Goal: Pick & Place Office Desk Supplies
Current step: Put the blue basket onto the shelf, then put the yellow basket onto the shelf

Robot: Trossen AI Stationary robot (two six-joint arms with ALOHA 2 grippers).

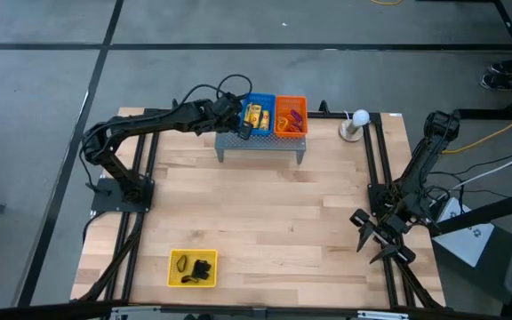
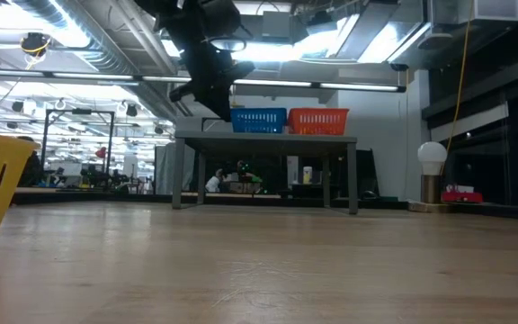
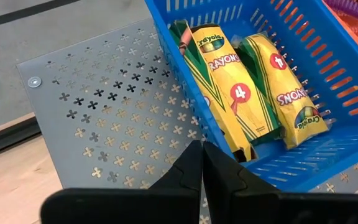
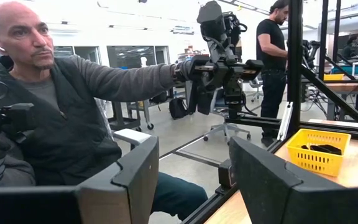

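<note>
Left claw (image 3: 202, 163) pressed together above grey shelf (image 3: 104, 112), beside blue basket (image 3: 328, 155) of crayon packets (image 3: 232, 93), right claw (image 4: 194, 174) spread.

Floor: I see grey concrete (image 1: 43, 133) around the table, crossed by dark seam lines.
Table: my work surface is pale wood planks (image 1: 265, 222) in a black frame.
Ceiling: exposed ducts (image 2: 88, 36) and bright strip lights (image 2: 331, 85) run overhead.
Lamp: a round white bulb on a stand (image 2: 432, 171) sits at the table's far edge.
Behind the rig: a seated person in a dark jacket (image 4: 61, 118), another person standing (image 4: 272, 68), an office chair (image 4: 225, 124).
</note>
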